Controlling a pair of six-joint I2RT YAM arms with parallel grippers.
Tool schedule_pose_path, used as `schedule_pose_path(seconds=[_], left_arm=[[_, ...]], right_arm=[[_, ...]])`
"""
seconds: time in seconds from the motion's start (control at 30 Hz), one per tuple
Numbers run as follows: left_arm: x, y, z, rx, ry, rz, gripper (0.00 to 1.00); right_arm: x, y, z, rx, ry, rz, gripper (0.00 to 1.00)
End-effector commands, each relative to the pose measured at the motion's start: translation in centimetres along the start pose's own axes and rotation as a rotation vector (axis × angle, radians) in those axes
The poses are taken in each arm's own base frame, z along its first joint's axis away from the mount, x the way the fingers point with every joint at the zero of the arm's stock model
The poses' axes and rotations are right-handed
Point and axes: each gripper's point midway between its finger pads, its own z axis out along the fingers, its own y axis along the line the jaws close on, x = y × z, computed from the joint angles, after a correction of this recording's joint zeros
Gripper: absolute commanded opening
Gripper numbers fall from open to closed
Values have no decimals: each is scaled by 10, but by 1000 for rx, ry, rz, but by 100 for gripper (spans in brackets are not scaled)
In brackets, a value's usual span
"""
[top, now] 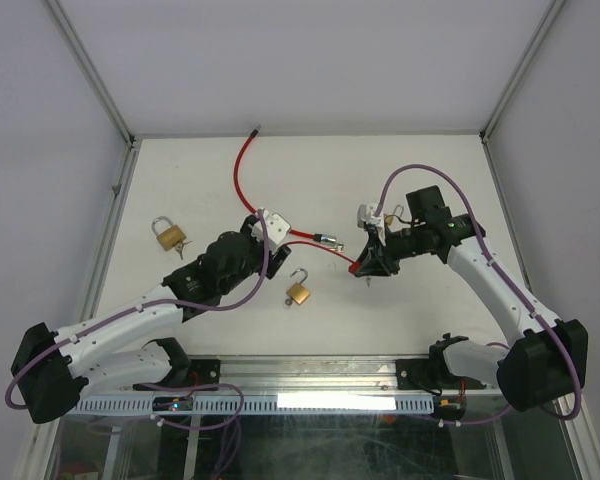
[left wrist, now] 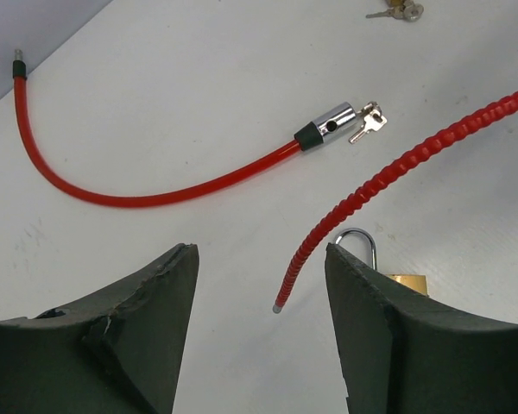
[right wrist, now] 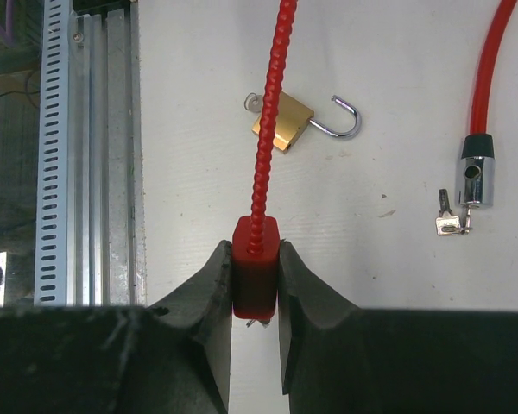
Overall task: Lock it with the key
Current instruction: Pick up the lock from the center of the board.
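My right gripper point(right wrist: 256, 259) is shut on a red lock block point(right wrist: 256, 269), seen from above at the table's middle right point(top: 366, 268). A ribbed red cable point(right wrist: 268, 121) runs out of the block. Its free tip point(left wrist: 279, 305) hangs between the fingers of my left gripper point(left wrist: 259, 267), which is open and touches nothing. A bit of metal shows under the block. A smooth red cable point(left wrist: 112, 197) ends in a chrome lock head point(left wrist: 329, 126) with a key point(left wrist: 368, 121) beside it.
An open brass padlock point(right wrist: 283, 122) lies near the table's front, partly behind my left gripper's right finger point(left wrist: 388, 274). Another brass padlock point(top: 168, 234) with keys lies at the left. A slotted metal rail point(right wrist: 60, 155) borders the near edge.
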Motion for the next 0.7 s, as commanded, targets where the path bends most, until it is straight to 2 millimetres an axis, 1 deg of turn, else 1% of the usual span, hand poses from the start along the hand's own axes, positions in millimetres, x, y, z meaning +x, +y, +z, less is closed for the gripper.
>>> schedule_pose_path(seconds=[0.0,0.13,0.17,0.2,0.23,0.3,0.43,0.47,0.5,0.6,0.67], left_arm=[[-9,-6,4,43,-41,-39,60],[-13,-12,3,78,-59,-40,60],[-16,-13,2,87,-67,-44,62],[-19,-14,0,95,-78,-50,71],[-24,-15,-2,105,-93,-57,76],[-35,-22,-11,162,-142,-61,81],[-62,-45,-36,320,-304,-24,87],[-69,-46,-42,334,-350,-6,95],[-75,-46,-46,334,-393,9,98],[-88,-56,-56,348,-510,105,99],[-89,-69,-55,358,-541,202,99]], right_arm=[[-26,1,-4,-15,-62,-85,0],[-25,2,-2,-25,-54,-83,0],[-24,2,-1,-26,-52,-82,0],[-24,2,-1,-27,-51,-83,0],[-24,3,-1,-30,-49,-80,0],[-24,3,0,-38,-48,-70,0],[-24,9,3,-95,-40,-23,0],[-22,10,5,-108,-31,-8,0],[-21,10,6,-118,-22,3,0],[-17,9,11,-138,10,28,0],[-14,10,13,-148,23,44,0]])
